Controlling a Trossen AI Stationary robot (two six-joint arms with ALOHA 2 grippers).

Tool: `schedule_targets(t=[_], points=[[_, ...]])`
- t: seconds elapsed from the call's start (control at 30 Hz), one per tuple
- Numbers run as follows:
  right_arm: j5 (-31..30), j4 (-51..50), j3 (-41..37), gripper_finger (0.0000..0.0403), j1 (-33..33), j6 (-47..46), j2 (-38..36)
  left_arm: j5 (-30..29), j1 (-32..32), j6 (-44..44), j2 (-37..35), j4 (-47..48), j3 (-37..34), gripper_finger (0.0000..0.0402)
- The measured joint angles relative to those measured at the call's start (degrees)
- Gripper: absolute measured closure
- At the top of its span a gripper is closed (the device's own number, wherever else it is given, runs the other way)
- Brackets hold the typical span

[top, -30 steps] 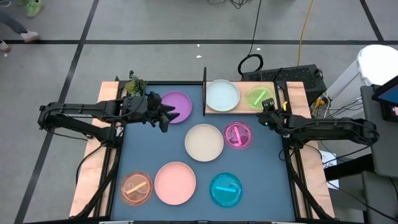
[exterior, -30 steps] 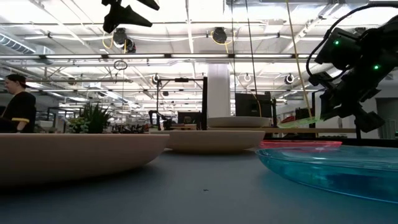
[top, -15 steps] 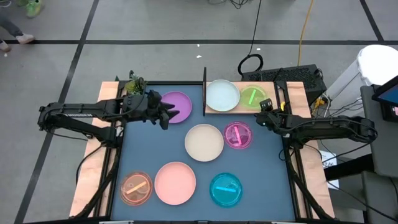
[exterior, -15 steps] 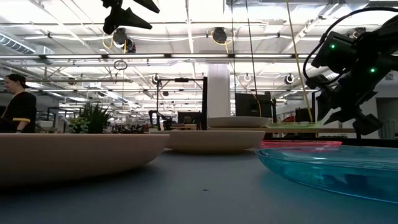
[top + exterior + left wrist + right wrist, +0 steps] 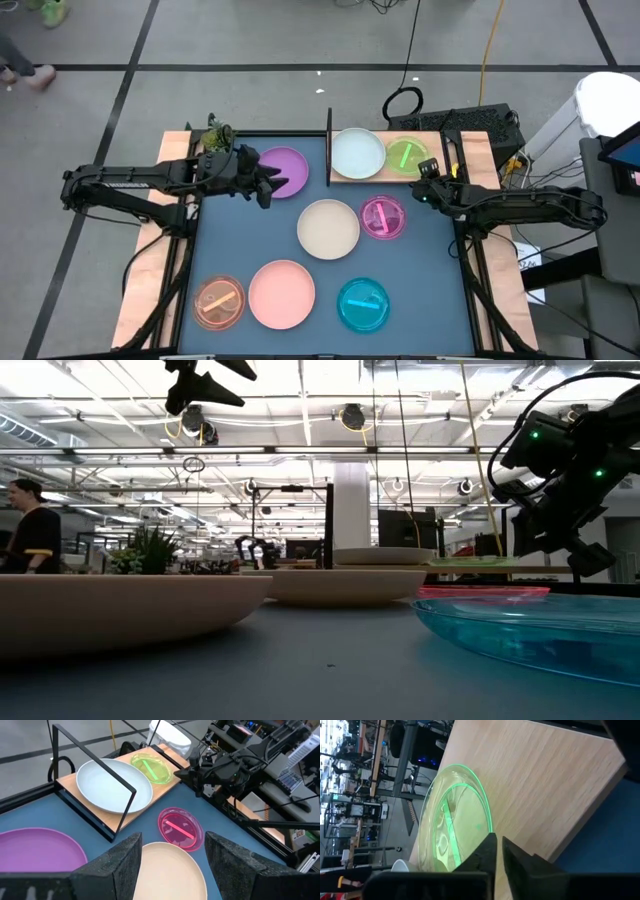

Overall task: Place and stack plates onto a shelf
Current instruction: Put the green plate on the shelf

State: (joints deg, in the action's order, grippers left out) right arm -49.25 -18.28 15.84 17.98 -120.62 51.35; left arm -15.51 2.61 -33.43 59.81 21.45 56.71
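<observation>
Fingers (image 5: 125,865) of the left gripper (image 5: 268,186) about half open over the round opaque purple plastic plate (image 5: 283,171), held still high above it. Rested already on the flat light wooden shelf (image 5: 352,179): pale mint plate (image 5: 357,153), small translucent green dish (image 5: 407,156). Hung just beside that dish, right gripper (image 5: 428,187), fingers nearly closed, gripping nothing, seemingly freshly released.

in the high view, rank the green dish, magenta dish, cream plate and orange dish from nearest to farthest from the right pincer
From the right pincer:
1. Green dish, on the shelf, just beside the pincer.
2. Magenta dish, on the mat just in front of the shelf.
3. Cream plate, mid-mat.
4. Orange dish, at the far near-left corner.
</observation>
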Motion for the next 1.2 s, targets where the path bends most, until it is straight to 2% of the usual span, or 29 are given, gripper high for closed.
schedule_targets(t=[0.27, 0.53, 0.63, 0.73, 0.93, 1.07, 1.2], points=[[1.45, 1.36, 0.00, 0.0401, -0.42, 0.50, -1.35, 0.00, 0.00, 0.13, 0.00, 0.00, 0.00, 0.0181], [4.63, 2.22, 0.00, 0.0399, -2.77, 5.88, -7.71, 0.00, 0.00, -0.90, 0.00, 0.30, 0.00, 0.0181], [4.43, 7.51, 0.74, 0.0400, -3.08, 11.67, -9.37, 0.00, 0.00, -1.01, 0.00, 0.33, 0.00, 0.0181], [4.35, 10.74, 5.77, 0.0402, -2.52, 21.52, -8.81, 0.00, 0.00, -0.68, 0.02, 0.32, 0.00, 0.0181], [5.05, 1.43, 21.43, 0.0402, 1.15, 38.60, -3.87, 0.00, 0.00, 0.30, 0.02, 0.63, 0.00, 0.0181], [13.08, -6.35, 29.70, 0.0403, 7.17, 48.42, 1.60, 0.00, 0.00, -0.06, 0.04, 1.09, 0.00, 0.0181], [24.25, -7.72, 34.40, 0.0403, 13.70, 56.95, 8.77, 0.00, 0.00, -0.05, 0.11, 1.09, 0.00, 0.0181]])
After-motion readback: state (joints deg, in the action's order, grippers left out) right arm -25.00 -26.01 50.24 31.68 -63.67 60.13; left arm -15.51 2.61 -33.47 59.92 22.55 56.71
